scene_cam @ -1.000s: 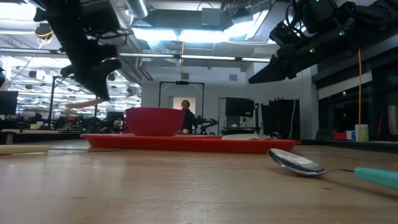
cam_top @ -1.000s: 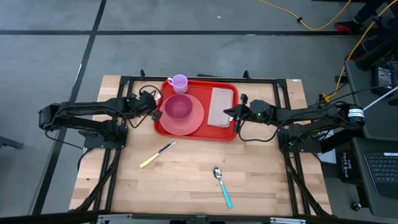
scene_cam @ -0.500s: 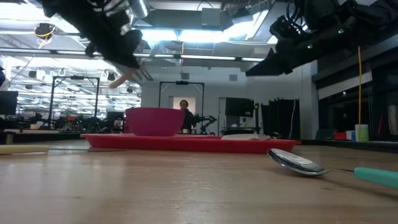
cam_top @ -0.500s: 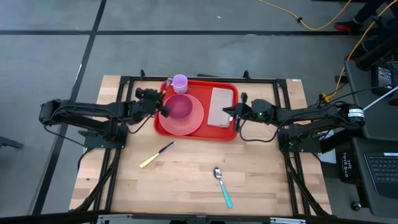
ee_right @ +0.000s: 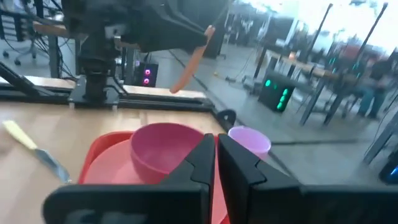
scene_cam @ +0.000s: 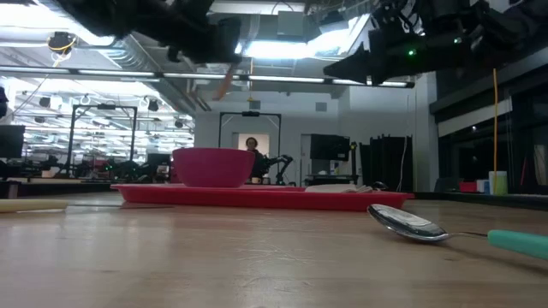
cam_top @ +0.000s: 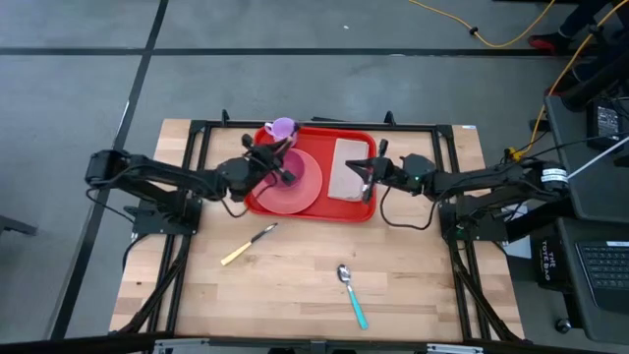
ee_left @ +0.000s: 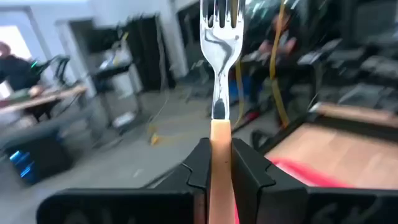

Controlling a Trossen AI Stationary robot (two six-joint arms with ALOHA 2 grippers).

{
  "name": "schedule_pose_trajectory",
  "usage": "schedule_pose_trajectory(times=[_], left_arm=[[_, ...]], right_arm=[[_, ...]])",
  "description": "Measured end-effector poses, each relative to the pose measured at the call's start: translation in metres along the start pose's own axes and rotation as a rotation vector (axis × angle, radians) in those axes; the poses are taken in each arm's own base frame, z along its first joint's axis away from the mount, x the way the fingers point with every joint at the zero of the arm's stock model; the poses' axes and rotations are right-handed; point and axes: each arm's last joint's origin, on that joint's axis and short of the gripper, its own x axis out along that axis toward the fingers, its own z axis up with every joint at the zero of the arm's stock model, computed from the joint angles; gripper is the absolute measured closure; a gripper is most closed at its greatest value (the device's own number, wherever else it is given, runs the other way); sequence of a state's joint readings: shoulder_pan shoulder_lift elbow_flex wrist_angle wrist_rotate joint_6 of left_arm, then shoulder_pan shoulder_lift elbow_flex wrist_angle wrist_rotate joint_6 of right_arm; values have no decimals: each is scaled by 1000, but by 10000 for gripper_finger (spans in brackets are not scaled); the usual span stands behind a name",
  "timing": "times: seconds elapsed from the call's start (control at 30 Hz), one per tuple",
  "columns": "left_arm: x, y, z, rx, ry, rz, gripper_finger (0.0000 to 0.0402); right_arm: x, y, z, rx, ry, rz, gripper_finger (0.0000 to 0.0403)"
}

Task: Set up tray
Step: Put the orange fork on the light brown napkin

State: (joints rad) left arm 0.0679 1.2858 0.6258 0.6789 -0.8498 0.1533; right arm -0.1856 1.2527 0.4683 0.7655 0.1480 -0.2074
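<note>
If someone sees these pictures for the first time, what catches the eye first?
The bright red tray at the table's far side, carrying a pink plate, bowl and lilac cup. Above it, the left pincer holds a fork with an orange handle.

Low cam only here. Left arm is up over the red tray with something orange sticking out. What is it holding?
Observer: A metal fork with an orange handle, tines up, clamped between the left gripper's fingers in the left wrist view.
Operator: Where over the tray?
Observer: In the high view the left gripper is above the magenta plastic bowl, which sits on the round salmon-pink plate at the end of the bright red rectangular plastic tray nearer the left arm.
Operator: Right arm?
Observer: The right gripper hangs over the tray's other end, beside the beige folded napkin. Its fingers are shut on nothing.
</note>
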Motion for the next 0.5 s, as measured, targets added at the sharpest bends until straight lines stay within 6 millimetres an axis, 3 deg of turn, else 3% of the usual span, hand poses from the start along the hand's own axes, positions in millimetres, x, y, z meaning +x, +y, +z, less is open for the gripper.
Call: schedule_pose_trajectory(times=[0.23,0.5], left_arm=[[10,-17,1,-52,-193,-138,376],[16,-26,-9,-48,-241,-128,376]], right_arm=[[14,3,-6,-101,-117,-32,377],[35,7,-8,-116,-142,-40,377]])
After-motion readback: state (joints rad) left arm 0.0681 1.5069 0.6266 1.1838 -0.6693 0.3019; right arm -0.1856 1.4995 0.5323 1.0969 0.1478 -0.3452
